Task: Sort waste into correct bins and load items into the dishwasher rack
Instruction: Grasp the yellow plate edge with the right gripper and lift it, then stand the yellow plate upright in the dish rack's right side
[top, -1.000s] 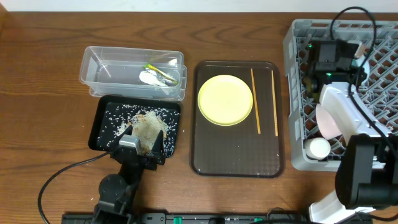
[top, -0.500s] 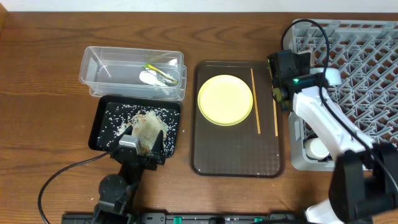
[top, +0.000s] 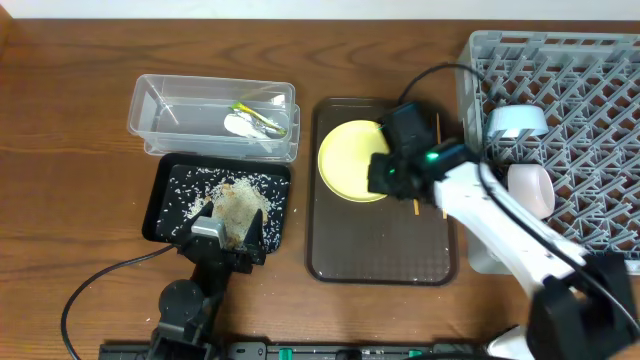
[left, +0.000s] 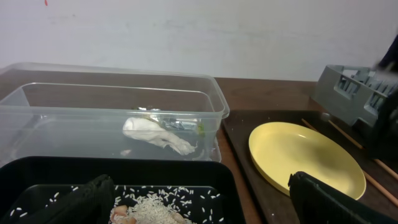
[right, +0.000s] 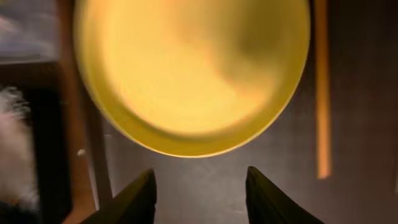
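The yellow plate (top: 345, 160) lies on the dark brown serving tray (top: 380, 255), with two chopsticks (top: 416, 207) to its right, partly hidden by my right arm. My right gripper (top: 385, 180) is open and empty, low over the plate's right edge; its wrist view shows the plate (right: 193, 74) just ahead of the open fingers (right: 200, 177) and one chopstick (right: 321, 93). The clear tub (top: 160, 110) holds the wrapper (top: 258, 118) and the white scrap (top: 240, 126). The black tray (top: 165, 180) holds rice (top: 240, 195). My left gripper (top: 228, 232) is open at its near edge. The white cup is hidden.
The grey rack (top: 590, 90) stands at the right, with the light-blue bowl (top: 516, 122) and the pinkish-white bowl (top: 532, 188) at its left side. In the left wrist view the tub (left: 112, 118), plate (left: 305, 158) and rack (left: 351, 96) lie ahead of the open fingers (left: 199, 205).
My right arm has swung left from inside the rack to over the serving tray beside the plate, uncovering the two bowls. The left arm has not moved.
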